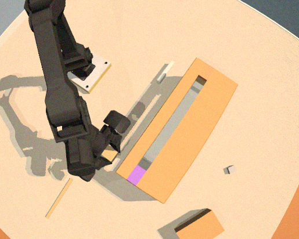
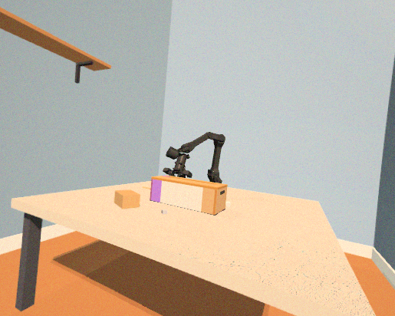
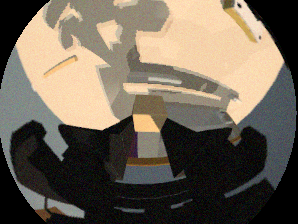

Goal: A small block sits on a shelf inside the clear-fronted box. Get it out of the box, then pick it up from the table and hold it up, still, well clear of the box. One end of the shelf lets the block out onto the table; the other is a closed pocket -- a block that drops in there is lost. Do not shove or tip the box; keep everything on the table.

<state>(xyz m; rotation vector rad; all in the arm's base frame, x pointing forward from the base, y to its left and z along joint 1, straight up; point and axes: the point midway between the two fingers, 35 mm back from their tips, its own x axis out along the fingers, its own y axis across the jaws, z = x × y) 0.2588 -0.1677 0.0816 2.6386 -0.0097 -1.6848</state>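
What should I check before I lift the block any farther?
1. Tool shut on the tan block: ok.
2. Block out of the box: ok, it is beside it.
3. Box upright, not tipped: ok.
4. Block well clear of the box: not ok, the tool is close alongside.
5. Block off the table: cannot tell, the box hides it in the exterior view.
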